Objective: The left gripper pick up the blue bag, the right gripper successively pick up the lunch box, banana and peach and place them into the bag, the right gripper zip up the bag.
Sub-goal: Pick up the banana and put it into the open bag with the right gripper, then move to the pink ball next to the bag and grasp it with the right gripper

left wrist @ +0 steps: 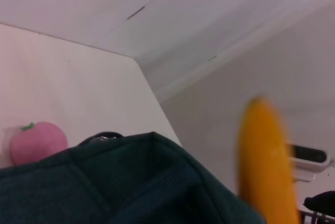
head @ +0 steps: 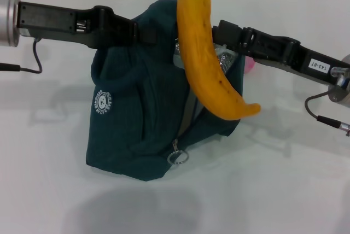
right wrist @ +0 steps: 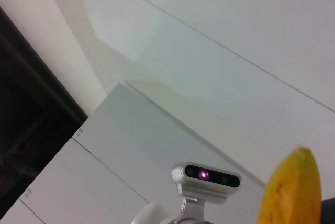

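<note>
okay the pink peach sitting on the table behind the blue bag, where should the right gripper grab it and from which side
Probably from above, closing across the widest part of the peach. It is small and round and sits on the table with the blue bag right in front of it, so a low approach from the front looks blocked. The right gripper holds the banana, which must go first.

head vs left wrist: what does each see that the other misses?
Head only: the left gripper at the blue bag's top edge, the right arm reaching in behind the banana, plus the bag's white logo and ring zipper pull. Left wrist only: the whole peach on the table beyond the bag, and the camera mounted on the right arm. Both: bag and banana.
</note>
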`<control>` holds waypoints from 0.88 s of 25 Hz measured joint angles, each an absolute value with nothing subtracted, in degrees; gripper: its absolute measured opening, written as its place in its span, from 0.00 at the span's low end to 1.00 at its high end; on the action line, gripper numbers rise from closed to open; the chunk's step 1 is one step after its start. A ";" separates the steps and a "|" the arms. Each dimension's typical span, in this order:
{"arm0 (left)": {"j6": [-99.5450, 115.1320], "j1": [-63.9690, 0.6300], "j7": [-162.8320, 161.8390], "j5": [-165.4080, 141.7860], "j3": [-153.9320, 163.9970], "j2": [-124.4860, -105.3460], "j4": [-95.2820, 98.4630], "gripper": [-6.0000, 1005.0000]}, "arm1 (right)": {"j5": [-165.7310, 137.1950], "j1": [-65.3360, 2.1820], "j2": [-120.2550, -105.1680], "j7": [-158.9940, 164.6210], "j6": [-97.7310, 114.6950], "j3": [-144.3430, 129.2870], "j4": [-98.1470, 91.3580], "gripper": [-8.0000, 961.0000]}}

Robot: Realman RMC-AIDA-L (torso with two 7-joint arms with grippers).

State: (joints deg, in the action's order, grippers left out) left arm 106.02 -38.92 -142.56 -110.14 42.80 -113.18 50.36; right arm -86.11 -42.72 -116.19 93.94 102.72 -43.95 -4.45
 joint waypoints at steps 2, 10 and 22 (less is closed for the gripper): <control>106.00 -38.96 -142.56 -110.13 42.80 -113.18 50.36 0.05 | -86.09 -42.71 -116.19 93.94 102.78 -43.94 -4.49 0.59; 105.98 -39.02 -142.50 -110.13 42.80 -113.11 50.36 0.05 | -84.51 -41.98 -116.19 93.94 102.62 -43.85 -4.65 0.81; 105.99 -38.70 -142.39 -110.13 42.80 -113.11 50.36 0.05 | -82.16 -40.48 -116.10 94.29 103.63 -43.82 -7.17 0.77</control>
State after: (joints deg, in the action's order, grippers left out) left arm 105.99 -38.70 -142.39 -110.13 42.80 -113.11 50.36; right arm -82.16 -40.48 -116.10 94.29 103.63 -43.82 -7.17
